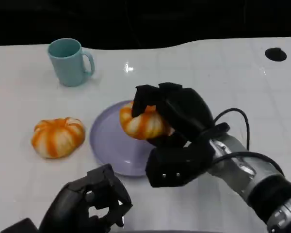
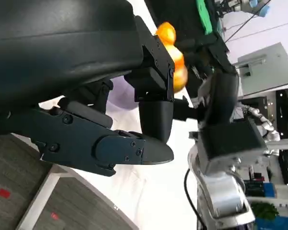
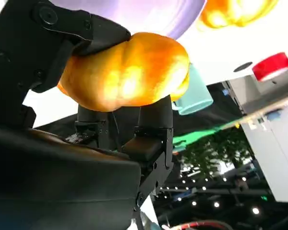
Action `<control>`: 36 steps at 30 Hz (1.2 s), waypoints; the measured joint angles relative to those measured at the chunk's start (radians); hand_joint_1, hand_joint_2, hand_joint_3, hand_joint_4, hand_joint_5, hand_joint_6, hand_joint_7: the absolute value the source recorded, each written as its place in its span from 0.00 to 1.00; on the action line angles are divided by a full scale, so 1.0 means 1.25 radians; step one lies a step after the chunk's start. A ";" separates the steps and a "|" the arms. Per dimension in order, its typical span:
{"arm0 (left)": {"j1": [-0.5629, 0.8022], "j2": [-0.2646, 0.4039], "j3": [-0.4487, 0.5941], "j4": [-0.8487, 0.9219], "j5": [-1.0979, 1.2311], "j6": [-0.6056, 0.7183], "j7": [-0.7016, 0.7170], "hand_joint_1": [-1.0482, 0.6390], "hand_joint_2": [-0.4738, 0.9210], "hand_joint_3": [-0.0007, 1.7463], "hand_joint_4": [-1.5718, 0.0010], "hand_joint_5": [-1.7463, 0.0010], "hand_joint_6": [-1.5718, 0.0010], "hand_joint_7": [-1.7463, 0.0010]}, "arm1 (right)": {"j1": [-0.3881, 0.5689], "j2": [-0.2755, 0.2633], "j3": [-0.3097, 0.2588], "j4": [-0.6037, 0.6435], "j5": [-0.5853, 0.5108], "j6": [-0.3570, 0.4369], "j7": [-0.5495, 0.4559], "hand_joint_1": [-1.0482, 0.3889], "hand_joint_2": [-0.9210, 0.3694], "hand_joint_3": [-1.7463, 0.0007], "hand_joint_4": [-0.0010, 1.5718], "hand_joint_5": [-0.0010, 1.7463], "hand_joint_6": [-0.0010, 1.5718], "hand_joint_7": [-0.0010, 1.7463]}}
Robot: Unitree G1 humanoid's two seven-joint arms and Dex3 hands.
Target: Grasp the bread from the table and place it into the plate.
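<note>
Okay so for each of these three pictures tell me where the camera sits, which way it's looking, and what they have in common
Head view: high on the robot, looking down at the table; shows the left hand low and the right hand holding a bread over the plate.
Left wrist view: behind the left hand, facing across to the right hand and the bread.
Right wrist view: behind the right hand, close on the gripped bread, plate beyond.
Shared: all three show that bread in the right hand.
</note>
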 measured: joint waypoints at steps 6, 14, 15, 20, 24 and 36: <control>0.000 -0.002 -0.003 0.000 0.004 0.000 0.000 0.30 1.00 0.18 0.57 0.00 0.62 0.12 | -0.038 0.029 0.004 0.074 0.025 0.049 0.075 0.51 0.16 0.75 0.32 0.40 0.45 0.12; 0.001 -0.002 -0.003 -0.001 0.004 -0.001 0.000 0.30 1.00 0.18 0.57 0.00 0.61 0.12 | -0.051 0.018 0.040 0.054 0.020 0.124 0.250 0.27 0.00 0.87 0.01 0.19 0.15 0.00; 0.001 -0.002 -0.003 -0.002 0.004 0.000 0.000 0.30 1.00 0.18 0.57 0.00 0.61 0.12 | -0.050 0.013 0.042 0.041 0.019 0.133 0.265 0.26 0.00 0.86 0.00 0.18 0.14 0.00; 0.000 -0.002 -0.003 -0.005 0.004 0.000 0.000 0.30 1.00 0.18 0.57 0.00 0.62 0.12 | -0.030 -0.019 0.044 -0.067 0.025 0.161 0.339 0.23 0.00 0.85 0.00 0.15 0.11 0.00; -0.001 -0.002 -0.002 -0.005 0.004 -0.001 0.000 0.30 1.00 0.18 0.57 0.00 0.62 0.11 | 0.018 -0.051 0.044 -0.171 0.030 0.179 0.402 0.22 0.00 0.85 0.00 0.14 0.10 0.00; -0.004 -0.004 -0.004 -0.005 0.004 0.002 0.006 0.31 1.00 0.18 0.57 0.00 0.62 0.11 | 0.163 -0.194 -0.019 -0.457 0.121 0.137 0.498 0.25 0.00 0.92 0.00 0.22 0.10 0.01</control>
